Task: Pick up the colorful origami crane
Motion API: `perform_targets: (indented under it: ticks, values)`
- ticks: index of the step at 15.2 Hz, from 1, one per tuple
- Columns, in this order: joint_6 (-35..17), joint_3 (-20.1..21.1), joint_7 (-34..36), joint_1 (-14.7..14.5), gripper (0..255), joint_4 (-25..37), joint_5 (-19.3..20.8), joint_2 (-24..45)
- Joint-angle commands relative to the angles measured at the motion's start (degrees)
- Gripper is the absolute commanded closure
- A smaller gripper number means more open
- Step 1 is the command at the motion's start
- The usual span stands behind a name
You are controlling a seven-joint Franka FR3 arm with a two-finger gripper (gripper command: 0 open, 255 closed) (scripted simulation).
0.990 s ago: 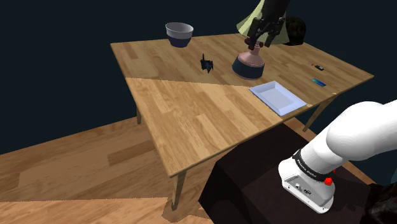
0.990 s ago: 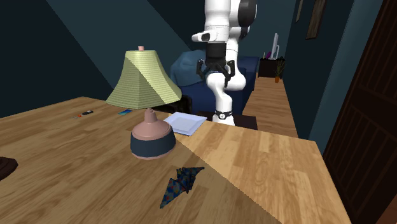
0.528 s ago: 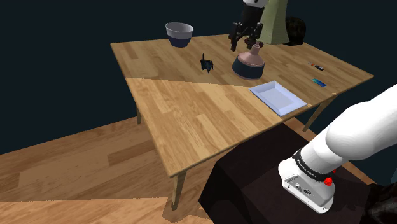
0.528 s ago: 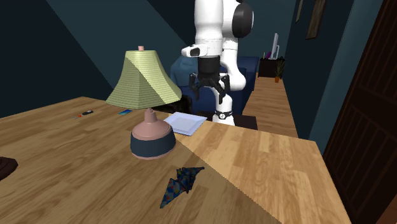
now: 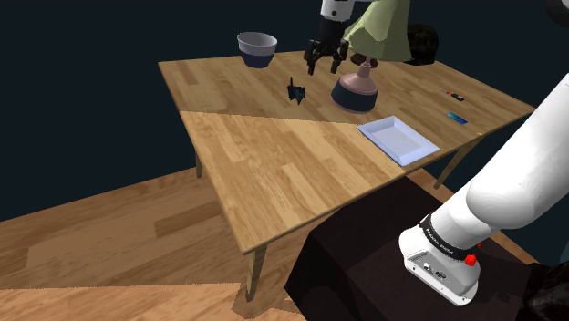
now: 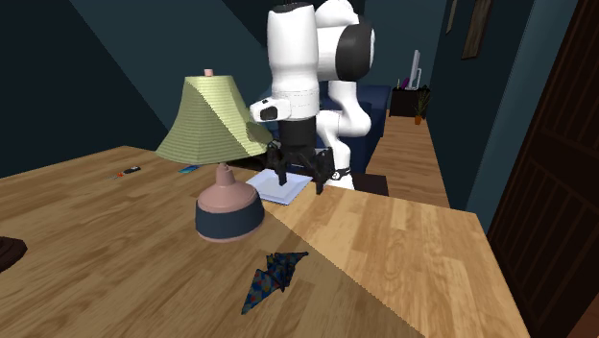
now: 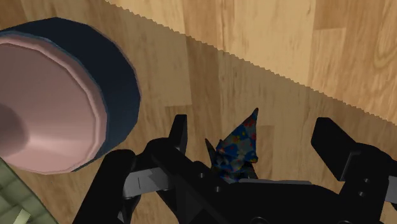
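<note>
1. At the shoulder view's far left, a grey bowl (image 5: pixel 257 48) stands on the table (image 5: pixel 274 173), well apart from my work, so I leave it alone.
2. Next to the right is the crane (image 5: pixel 294 90), a small, dark, many-coloured folded shape lying by itself on the wood.
3. Right of it and higher hangs the gripper (image 5: pixel 325 66), its fingers spread wide and holding nothing. In this view the crane lies to the left of and below the hand, near but not touching it.
4. The wrist view settles the matter. The crane (image 7: pixel 236 146) shows in the gap of the gripper (image 7: pixel 253 130), closer to the finger on the lamp's side than to the other one. Its long axis, ending in a sharp tip, runs crosswise to the line joining the two fingers. I judge that closing would squeeze it across its narrow width, after a small sideways shift to centre it and a straight drop.
5. Further right is the lamp base (image 5: pixel 356 89), pink on dark blue and near the crane. Its shade (image 5: pixel 383 32) sits askew beside the arm. I would keep the near finger clear of that base on the way down.
6. Further right still is the pale tray (image 5: pixel 398 139), out of the way.
7. In the second exterior view, the crane (image 6: pixel 273 279) lies nearer the camera than the gripper (image 6: pixel 299 182).
</note>
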State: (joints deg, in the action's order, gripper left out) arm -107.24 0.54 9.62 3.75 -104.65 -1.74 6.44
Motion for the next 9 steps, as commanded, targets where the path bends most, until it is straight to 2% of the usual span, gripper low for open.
perform_targets:
  ticks: [1, 9]
  values:
    - [-0.2, -0.1, 0.8, 0.1, 0, 4.3, -0.2, 4.8]
    - [3.2, -0.7, 2.8, 0.9, 0, 26.8, -1.4, 25.2]
